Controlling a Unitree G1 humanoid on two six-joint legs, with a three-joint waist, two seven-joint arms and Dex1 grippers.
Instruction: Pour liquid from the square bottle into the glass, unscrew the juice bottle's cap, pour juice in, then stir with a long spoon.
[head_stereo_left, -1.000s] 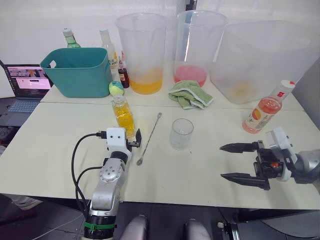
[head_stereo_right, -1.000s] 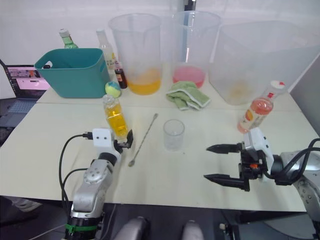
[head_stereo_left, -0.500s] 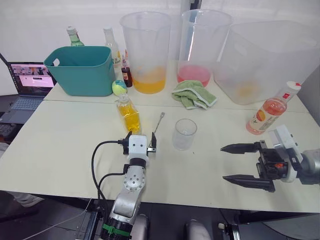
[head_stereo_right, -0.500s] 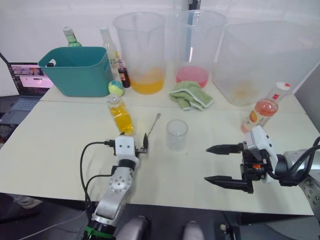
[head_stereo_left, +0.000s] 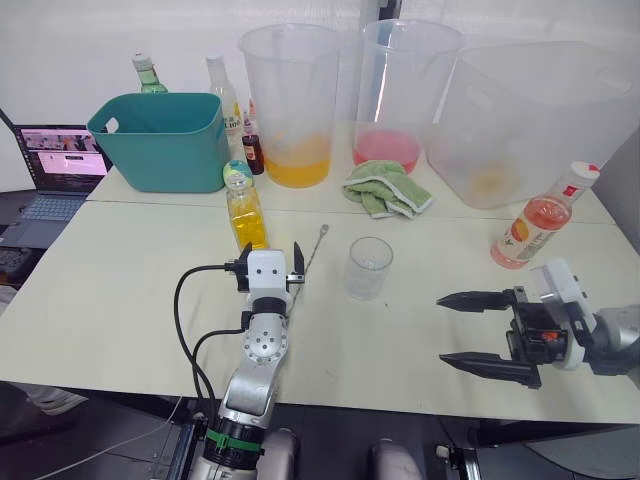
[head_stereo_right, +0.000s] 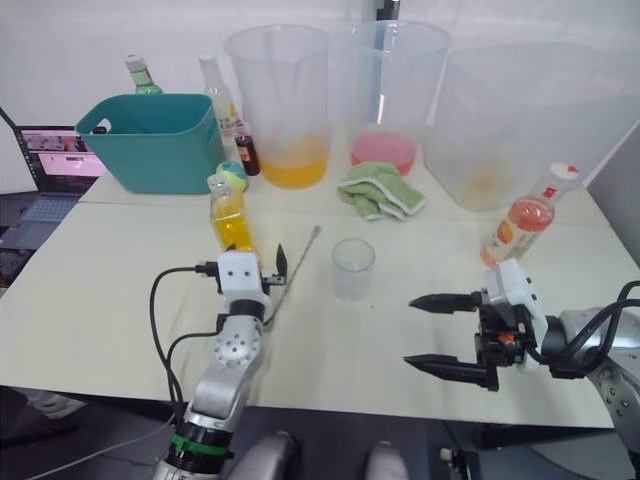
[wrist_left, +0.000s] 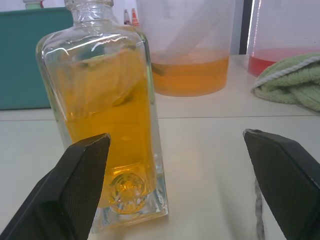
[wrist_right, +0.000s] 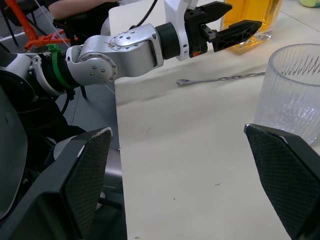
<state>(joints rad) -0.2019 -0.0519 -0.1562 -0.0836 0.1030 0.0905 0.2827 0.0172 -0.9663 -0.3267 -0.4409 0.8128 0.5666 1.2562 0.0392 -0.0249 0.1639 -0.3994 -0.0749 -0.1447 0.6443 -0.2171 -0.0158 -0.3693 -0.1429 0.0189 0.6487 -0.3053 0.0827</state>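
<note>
The square bottle (head_stereo_left: 245, 212) of yellow liquid stands upright on the table, left of centre. My left gripper (head_stereo_left: 271, 256) is open just in front of it; in the left wrist view the square bottle (wrist_left: 107, 115) stands close ahead, over by one finger (wrist_left: 75, 192). The long spoon (head_stereo_left: 311, 252) lies beside that gripper, toward the empty glass (head_stereo_left: 369, 268). The juice bottle (head_stereo_left: 540, 222) with its white cap (head_stereo_left: 577, 177) stands at the right. My right gripper (head_stereo_left: 441, 330) is open with nothing in it, right of the glass (wrist_right: 295, 95) and low over the table.
A teal bin (head_stereo_left: 160, 140) and a laptop (head_stereo_left: 62, 165) are at the back left. Three large plastic pitchers (head_stereo_left: 285, 100) line the back, with a green cloth (head_stereo_left: 388, 188) before them. Slim bottles (head_stereo_left: 222, 95) and a small ball (head_stereo_left: 236, 172) stand behind the square bottle.
My left gripper has moved forward toward the square bottle. The bottle now stands upright, slightly farther back and left. The right gripper has barely moved.
</note>
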